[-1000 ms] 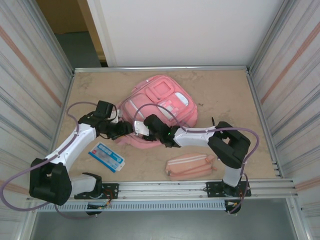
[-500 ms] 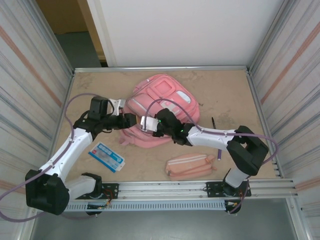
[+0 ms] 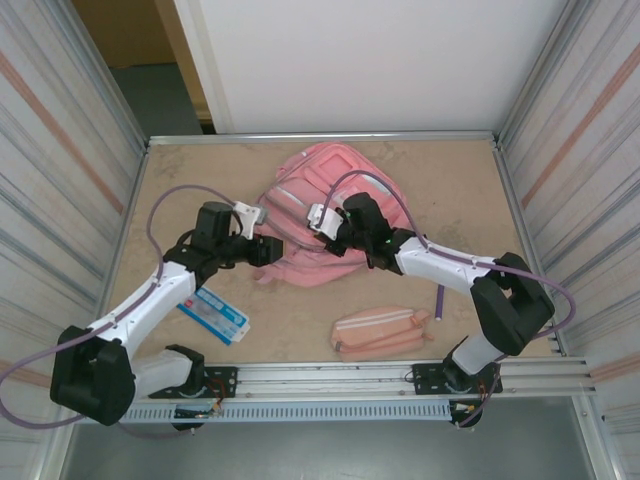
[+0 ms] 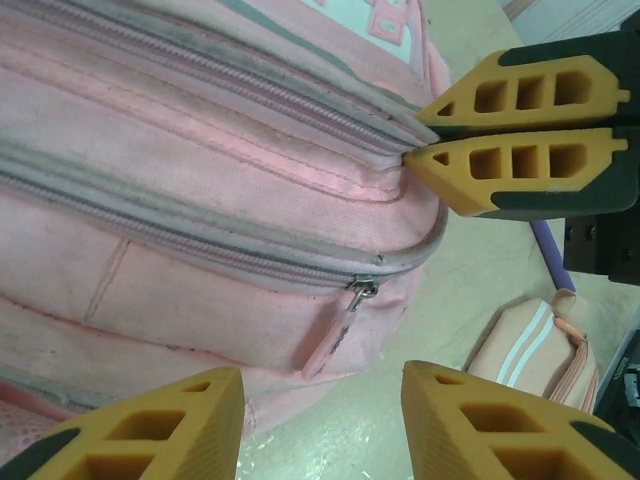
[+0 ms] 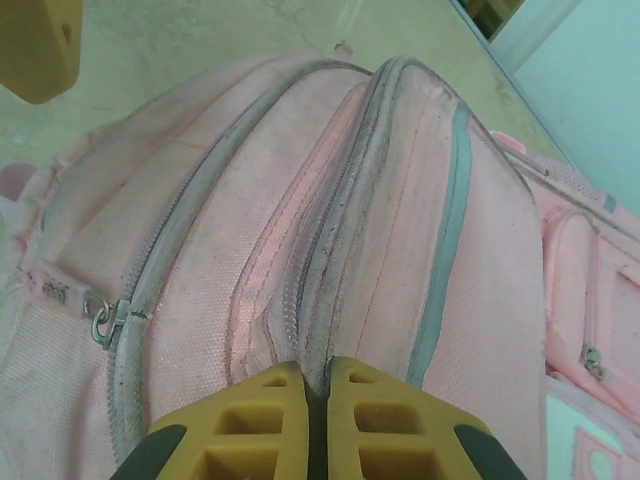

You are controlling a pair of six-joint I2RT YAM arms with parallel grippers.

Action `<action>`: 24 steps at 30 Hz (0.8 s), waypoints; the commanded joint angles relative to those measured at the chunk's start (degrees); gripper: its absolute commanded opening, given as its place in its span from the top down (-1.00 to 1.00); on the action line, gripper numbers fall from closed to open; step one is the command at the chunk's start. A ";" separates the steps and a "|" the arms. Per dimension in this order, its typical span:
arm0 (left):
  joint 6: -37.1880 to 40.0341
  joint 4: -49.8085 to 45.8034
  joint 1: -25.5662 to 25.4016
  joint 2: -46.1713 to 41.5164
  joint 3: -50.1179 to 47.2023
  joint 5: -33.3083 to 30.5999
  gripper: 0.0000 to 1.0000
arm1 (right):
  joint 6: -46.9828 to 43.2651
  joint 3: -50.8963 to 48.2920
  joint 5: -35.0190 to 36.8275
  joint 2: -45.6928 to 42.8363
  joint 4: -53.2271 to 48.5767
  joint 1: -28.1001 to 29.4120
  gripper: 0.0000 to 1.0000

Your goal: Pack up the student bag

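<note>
right gripper (image 5: 318, 382) tight on the pink student bag (image 5: 400, 230)

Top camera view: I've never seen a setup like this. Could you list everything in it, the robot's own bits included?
student bag: one, pink with white trim, lying mid-table toward the far side
pencil pouch: one, pink with a white stripe, near edge, right of centre
flat packet: one, blue and white, near-left part of the table
purple stick: one, thin, maybe a pen, just right of the pouch
table: one, tan, under everything
left gripper: one, orange fingers, open at the bag's near-left corner
right gripper: one, orange fingers, shut on a fold of the bag beside a zip
</note>
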 commanded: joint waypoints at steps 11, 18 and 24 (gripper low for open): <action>3.34 5.37 -5.47 3.80 -0.81 -7.05 0.28 | 8.33 2.95 -8.62 -2.54 0.80 -3.03 1.00; 5.52 4.28 -7.30 6.63 0.63 -4.83 0.27 | 10.31 3.67 -9.77 -2.51 0.63 -3.69 1.00; 5.48 4.18 -7.36 8.81 0.06 -7.37 0.28 | 12.13 3.92 -11.39 -1.99 0.83 -3.61 1.00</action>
